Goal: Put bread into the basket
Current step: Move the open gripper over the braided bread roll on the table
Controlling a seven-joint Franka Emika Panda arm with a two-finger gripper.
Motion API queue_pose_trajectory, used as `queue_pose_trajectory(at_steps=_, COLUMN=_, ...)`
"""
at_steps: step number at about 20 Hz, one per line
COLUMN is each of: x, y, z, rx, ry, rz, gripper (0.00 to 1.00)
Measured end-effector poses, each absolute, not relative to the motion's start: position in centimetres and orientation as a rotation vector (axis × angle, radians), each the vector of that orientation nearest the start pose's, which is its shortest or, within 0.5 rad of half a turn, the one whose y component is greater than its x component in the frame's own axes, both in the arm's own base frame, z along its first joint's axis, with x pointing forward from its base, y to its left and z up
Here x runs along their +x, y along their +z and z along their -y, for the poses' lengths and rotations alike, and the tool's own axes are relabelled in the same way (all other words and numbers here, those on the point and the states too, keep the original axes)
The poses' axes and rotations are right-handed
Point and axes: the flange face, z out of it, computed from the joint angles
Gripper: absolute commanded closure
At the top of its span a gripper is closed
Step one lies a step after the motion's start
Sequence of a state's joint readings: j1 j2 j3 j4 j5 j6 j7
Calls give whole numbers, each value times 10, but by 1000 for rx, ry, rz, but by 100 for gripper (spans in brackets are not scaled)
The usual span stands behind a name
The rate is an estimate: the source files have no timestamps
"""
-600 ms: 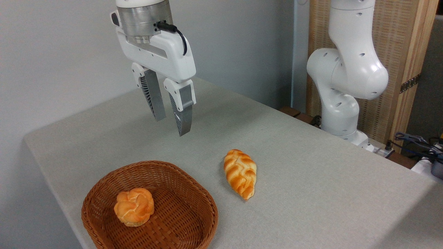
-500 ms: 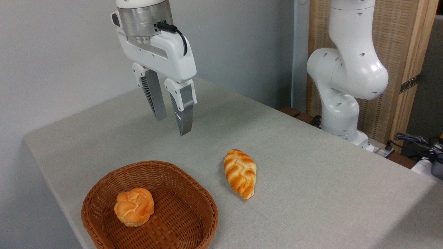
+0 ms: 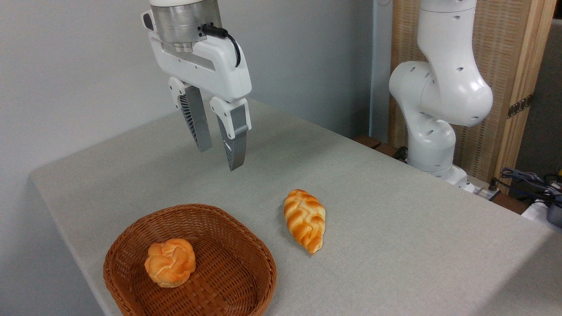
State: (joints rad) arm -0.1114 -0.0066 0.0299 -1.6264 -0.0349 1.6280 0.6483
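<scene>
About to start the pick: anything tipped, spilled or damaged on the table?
Nothing stands out. The braided loaf lies flat and whole on the table, right of the basket, which sits upright holding a round bun. The gripper hangs open above, empty.

Braided loaves: one, the bread (image 3: 305, 220), lying on the table (image 3: 395, 219)
Round knotted buns: one, the bun (image 3: 170, 262), inside the basket
Wicker baskets: one, the basket (image 3: 246, 245)
Tables: one, covered in grey cloth
Robot arms: one, white
Grippers: one, the gripper (image 3: 219, 159), with two fingers
Bread pieces altogether: two
</scene>
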Motion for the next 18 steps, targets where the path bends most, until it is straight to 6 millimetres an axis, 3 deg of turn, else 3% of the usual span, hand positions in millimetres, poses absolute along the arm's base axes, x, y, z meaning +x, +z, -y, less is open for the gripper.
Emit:
queue_pose_trajectory(at_steps=7, x=551, y=609, z=48, rx=-2965, ry=-30, rz=-1129, gripper=0)
queue_pose_trajectory(at_steps=11, x=532, y=598, z=50, rx=-2955, ry=-25, rz=-1162, gripper=0)
queue_pose_trajectory(at_steps=18, x=478, y=573, z=46, rx=-2722, ry=18, rz=-1665, gripper=0)
